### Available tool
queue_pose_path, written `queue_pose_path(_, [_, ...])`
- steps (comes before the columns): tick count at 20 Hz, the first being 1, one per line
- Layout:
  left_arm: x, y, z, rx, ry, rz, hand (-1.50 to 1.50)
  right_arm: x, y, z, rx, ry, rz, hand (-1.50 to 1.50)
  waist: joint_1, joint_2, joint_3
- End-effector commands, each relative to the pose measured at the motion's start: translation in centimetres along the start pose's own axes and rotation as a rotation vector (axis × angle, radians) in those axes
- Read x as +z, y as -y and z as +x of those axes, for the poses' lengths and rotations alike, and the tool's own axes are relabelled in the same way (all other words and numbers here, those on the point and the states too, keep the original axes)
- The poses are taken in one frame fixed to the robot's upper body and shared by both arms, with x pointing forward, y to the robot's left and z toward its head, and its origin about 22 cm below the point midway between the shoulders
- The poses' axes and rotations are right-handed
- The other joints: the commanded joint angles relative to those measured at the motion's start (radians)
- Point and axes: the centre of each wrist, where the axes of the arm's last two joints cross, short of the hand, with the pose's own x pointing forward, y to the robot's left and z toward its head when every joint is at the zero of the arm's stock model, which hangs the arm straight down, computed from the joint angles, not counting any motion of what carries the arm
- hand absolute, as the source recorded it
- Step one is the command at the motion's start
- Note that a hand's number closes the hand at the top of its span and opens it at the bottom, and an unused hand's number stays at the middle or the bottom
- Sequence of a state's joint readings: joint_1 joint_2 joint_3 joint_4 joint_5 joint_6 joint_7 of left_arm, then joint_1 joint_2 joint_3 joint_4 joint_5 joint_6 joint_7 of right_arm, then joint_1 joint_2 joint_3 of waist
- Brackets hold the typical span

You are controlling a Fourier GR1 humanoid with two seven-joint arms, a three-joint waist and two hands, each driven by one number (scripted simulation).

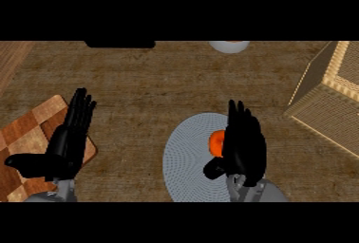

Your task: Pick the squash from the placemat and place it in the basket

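Note:
An orange squash (216, 143) lies on a round grey placemat (186, 156) at the lower middle of the counter. My right hand (243, 144) stands over the squash's right side with fingers straight and pointing away from me, thumb below the squash; it hides most of it. The woven basket (329, 102) stands at the right edge, tilted in view. My left hand (70, 135) rests open at the left, fingers up.
A checkered wooden board (24, 137) lies under the left hand at the left edge. A white round object (229, 46) and a black object (120, 44) sit at the counter's far edge. Brown counter surface lies between placemat and basket.

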State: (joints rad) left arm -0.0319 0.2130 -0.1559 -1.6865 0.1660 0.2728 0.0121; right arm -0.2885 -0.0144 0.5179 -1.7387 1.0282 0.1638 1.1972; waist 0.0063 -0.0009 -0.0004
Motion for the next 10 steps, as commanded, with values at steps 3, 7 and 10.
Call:
queue_pose_path(3, [-0.5, 0.4, 0.1, 0.01, -0.006, -0.001, 0.0, -1.5, -0.7, 0.2, -0.002, -0.186, 0.023, -1.5, -0.003, 0.001, 0.0])
queue_pose_path(7, [1.1, -1.0, -0.5, 0.008, 0.004, 0.003, 0.0, -1.6, -1.9, -0.7, 0.0, -0.208, 0.024, -1.5, 0.0, 0.0, 0.0])
queue_pose_path(10, [0.8, -0.1, -0.5, -0.004, 0.003, -0.006, 0.0, -1.5, -1.4, 1.2, 0.016, -0.213, 0.062, -1.5, 0.005, 0.001, 0.0])
